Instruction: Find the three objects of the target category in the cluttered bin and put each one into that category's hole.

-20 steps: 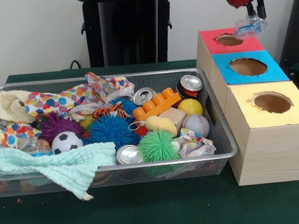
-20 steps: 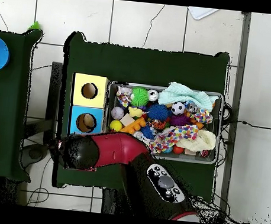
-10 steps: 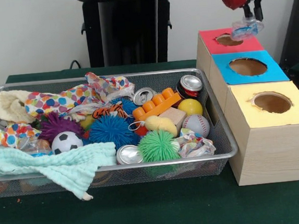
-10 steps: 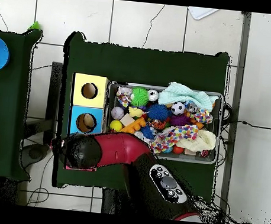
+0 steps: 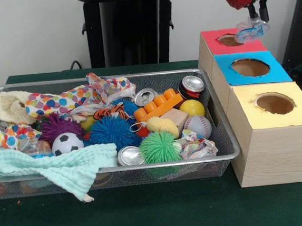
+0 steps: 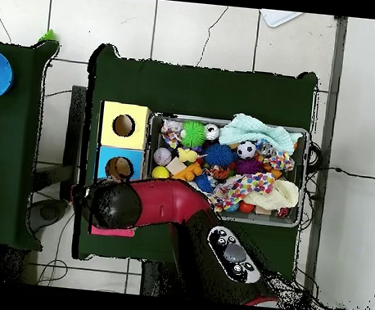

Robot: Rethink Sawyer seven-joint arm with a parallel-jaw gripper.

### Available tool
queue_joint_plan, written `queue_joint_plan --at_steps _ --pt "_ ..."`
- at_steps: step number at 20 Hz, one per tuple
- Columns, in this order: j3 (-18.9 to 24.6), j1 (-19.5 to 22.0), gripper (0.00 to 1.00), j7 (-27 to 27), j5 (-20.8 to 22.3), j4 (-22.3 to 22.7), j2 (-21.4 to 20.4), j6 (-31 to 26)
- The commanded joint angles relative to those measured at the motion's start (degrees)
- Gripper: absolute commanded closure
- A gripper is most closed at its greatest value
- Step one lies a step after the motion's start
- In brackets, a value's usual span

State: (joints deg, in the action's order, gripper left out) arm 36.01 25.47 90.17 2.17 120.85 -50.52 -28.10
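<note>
While the gripper [image 5: 258, 15] hangs above the red-topped box [image 5: 240, 45], its fingers are pinched on a crumpled clear plastic piece [image 5: 251, 30] w/ a blue tint, dangling just over the far-right part of the red hole [image 5: 231, 40]. Overhead view no help here: arm covers gripper and red box.

Risks, as judged from this:
- Plastic looks offset toward the hole's right rim, not centred. If let go here it may catch the rim and sit on the red top, or slide off the box's far edge.
- Piece is light, crinkly; could cling to a finger on release, then drop anywhere.
- It looks about as wide as the hole; may bridge the opening rather than fall thru.

Next boxes along the row: blue-topped box [image 5: 250, 67], then yellow-topped box [image 5: 275, 103] at the near end, both holes apart from the load, so wrong-hole drop seems unlikely.

Wire bin [image 5: 222, 129] sits just left of the boxes on the green table [image 5: 165, 212]. Near its front-right corner lies a crumpled wrapper [image 5: 196, 146], by the green spiky ball [image 5: 160, 146] and a can [image 5: 130, 156]. Another crinkly clear piece [image 5: 29, 147] at front-left, partly under the mint cloth [image 5: 55, 166]. Possibly same category; can't confirm. Cloths may hide more.
</note>
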Motion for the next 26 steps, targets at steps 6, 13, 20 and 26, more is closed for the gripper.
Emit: queue_joint_plan --at_steps 6,13,20,26 --pt "-2.3 -0.6 1.0 7.4 -2.5 -6.5 -0.6 -5.9" --pt "-4.6 -2.1 1.0 7.2 -0.2 -8.6 2.4 -4.3" --pt "-6.7 -3.2 1.0 7.0 1.4 -8.5 5.3 0.0" --pt "-7.3 -3.1 1.0 6.4 2.5 -8.1 7.0 2.4"
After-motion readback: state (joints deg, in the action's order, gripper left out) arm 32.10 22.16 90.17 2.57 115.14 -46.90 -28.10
